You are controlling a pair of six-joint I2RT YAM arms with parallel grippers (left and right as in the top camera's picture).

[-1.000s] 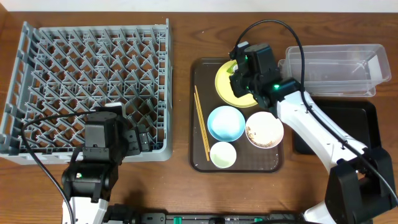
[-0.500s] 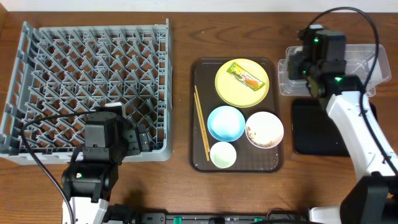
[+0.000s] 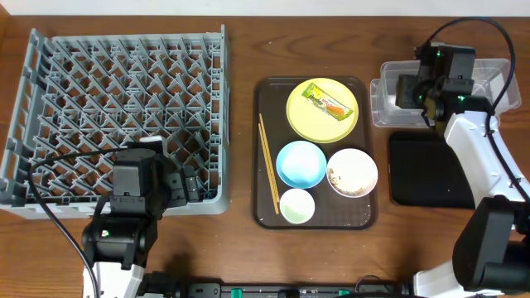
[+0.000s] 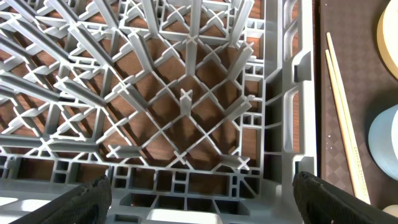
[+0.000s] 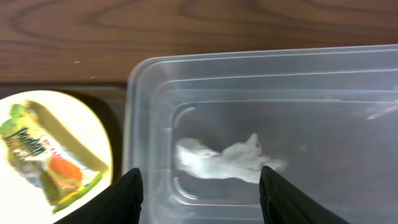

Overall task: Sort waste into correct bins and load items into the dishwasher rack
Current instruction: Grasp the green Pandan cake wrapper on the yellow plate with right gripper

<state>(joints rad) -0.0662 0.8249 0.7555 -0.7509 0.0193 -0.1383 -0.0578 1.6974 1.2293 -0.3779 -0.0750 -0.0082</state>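
Observation:
My right gripper (image 3: 410,91) hangs open over the left end of the clear tub (image 3: 464,83). In the right wrist view a crumpled white scrap (image 5: 224,158) lies on the tub floor between and just beyond my fingers (image 5: 127,199), free of them. The snack wrapper (image 3: 325,101) lies on the yellow plate (image 3: 302,120). Blue bowl (image 3: 301,163), white bowl (image 3: 352,172) with food scraps, cup (image 3: 297,206) and chopsticks (image 3: 268,165) sit on the brown tray (image 3: 265,217). My left gripper (image 4: 202,199) stands open and empty over the near right corner of the dishwasher rack (image 3: 116,108).
The black tray (image 3: 431,170) lies just in front of the clear tub, under my right arm. The rack fills the left half of the table. A strip of bare wood separates the rack from the brown tray.
My right gripper swung from the yellow plate rightwards to the clear tub and opened; the white scrap now lies in the tub. The left arm has not moved.

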